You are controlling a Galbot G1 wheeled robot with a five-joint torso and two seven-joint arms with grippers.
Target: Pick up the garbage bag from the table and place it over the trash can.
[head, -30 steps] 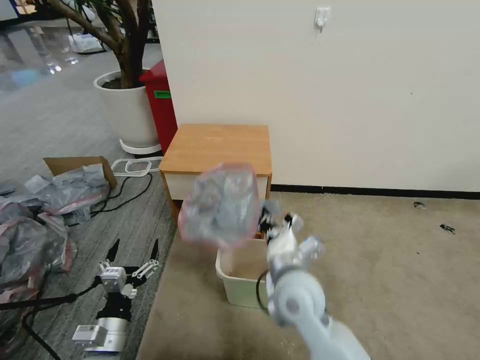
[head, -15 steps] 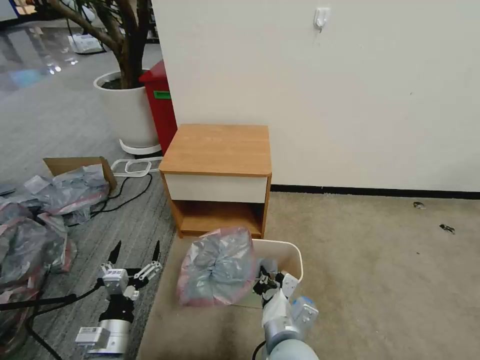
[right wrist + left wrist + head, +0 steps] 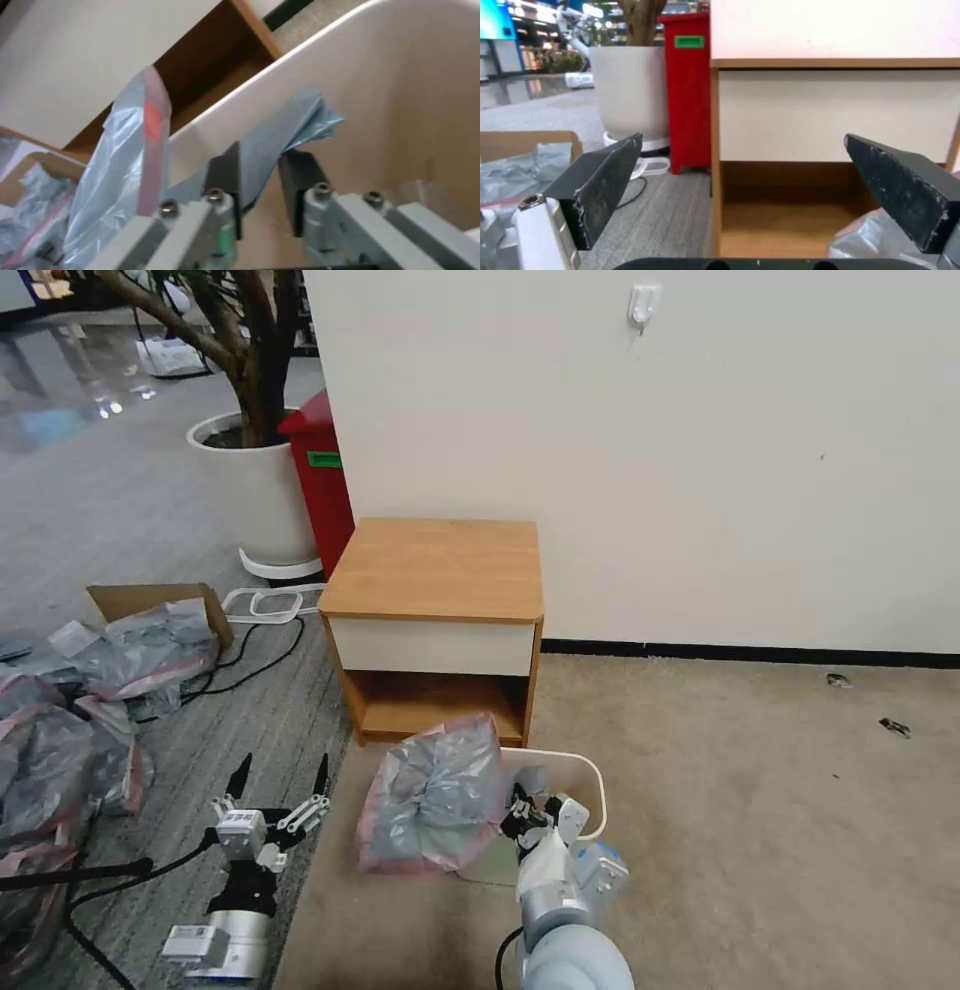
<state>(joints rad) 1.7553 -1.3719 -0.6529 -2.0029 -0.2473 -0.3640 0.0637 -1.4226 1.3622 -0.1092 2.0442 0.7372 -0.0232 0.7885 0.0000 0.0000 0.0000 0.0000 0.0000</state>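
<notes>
Your head camera looks steeply down on the nightstand [image 3: 432, 570]. Your left wrist camera faces its front [image 3: 830, 112], low and near. Your right wrist camera views the inside of the trash can closely.

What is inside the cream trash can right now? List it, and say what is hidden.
Inside the trash can: the right gripper, opening on a bunched edge of the garbage bag, against the cream inner wall. Most of the bag hangs outside over the left rim. The bag and gripper hide the floor of the can.
</notes>
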